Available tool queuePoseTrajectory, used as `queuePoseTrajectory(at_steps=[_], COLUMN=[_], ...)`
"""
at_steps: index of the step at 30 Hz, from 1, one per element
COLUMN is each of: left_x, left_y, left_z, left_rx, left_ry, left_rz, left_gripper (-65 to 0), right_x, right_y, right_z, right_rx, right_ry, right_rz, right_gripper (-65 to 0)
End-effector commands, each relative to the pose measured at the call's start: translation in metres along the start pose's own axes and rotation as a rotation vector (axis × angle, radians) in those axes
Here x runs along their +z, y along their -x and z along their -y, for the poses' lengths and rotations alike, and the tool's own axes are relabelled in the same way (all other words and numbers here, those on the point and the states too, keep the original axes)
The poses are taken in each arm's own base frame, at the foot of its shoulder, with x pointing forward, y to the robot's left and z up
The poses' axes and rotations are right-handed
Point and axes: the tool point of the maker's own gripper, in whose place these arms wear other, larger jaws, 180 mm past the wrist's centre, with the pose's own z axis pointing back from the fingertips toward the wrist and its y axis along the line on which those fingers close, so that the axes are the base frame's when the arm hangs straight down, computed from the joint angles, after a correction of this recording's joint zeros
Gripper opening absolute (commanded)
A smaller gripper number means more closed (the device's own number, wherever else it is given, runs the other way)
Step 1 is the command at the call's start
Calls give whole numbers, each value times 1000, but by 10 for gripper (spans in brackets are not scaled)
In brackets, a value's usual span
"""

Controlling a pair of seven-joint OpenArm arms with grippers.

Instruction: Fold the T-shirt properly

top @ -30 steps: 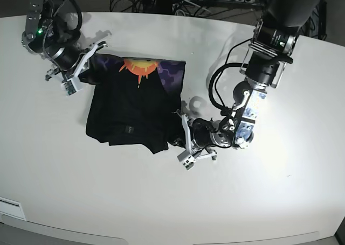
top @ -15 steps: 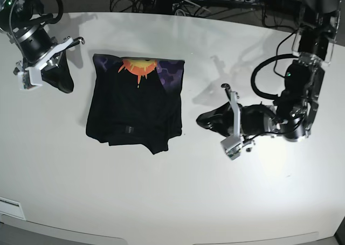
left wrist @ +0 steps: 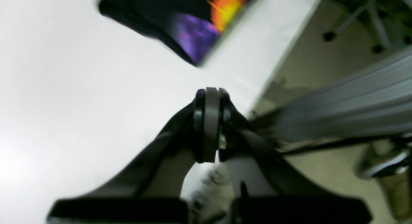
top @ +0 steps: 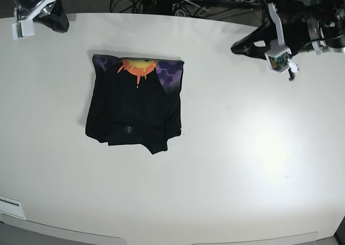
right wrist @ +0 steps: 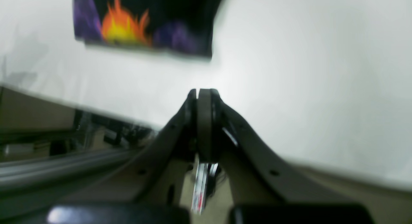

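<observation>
On the white worktop (top: 226,164), the black cloth T-shirt (top: 135,107) lies folded, sun print up; both tools, left (top: 242,44) and right (top: 56,20), hang pinched closed, empty, well clear—best kept off the cloth.

wrist views motion-blurred; base sharp, glare on table (top: 269,153).

the table (top: 226,164) lies bare from 3 round to 9 o'clock. only the folded t-shirt (top: 135,107) lies at 10 o'clock.
</observation>
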Motion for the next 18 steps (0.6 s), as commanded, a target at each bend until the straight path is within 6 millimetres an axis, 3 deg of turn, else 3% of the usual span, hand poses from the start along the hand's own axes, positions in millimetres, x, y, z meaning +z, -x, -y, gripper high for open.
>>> queuePoseTrajectory(at_steps=[1,5,8,10,14,18], left_x=[3,6,6,6,2,-10], left_y=[6,46,68,89,139,217], left_z=[9,45,77,87,92,80], left_rx=[36,218,338,444,651,801], left_ry=[16,61,109,104,90,-1], left_rz=[-6,-85,-124,-156,-208,-301], left_gripper=[-650,-650,-650,-650,-650,-650], right_x=[6,19,25,23,10,-12], right_y=[5,42,55,71,133,196], right_z=[-6,-17,-25,-26,-15,-8], right_rx=[10,-44,-59,-90,-240,-309], right_ry=[-15,-23,-41,-60,-88,-113], right_rz=[-15,-129,-167,-206,-321,-451], right_gripper=[-650,-650,-650,-650,-650,-650])
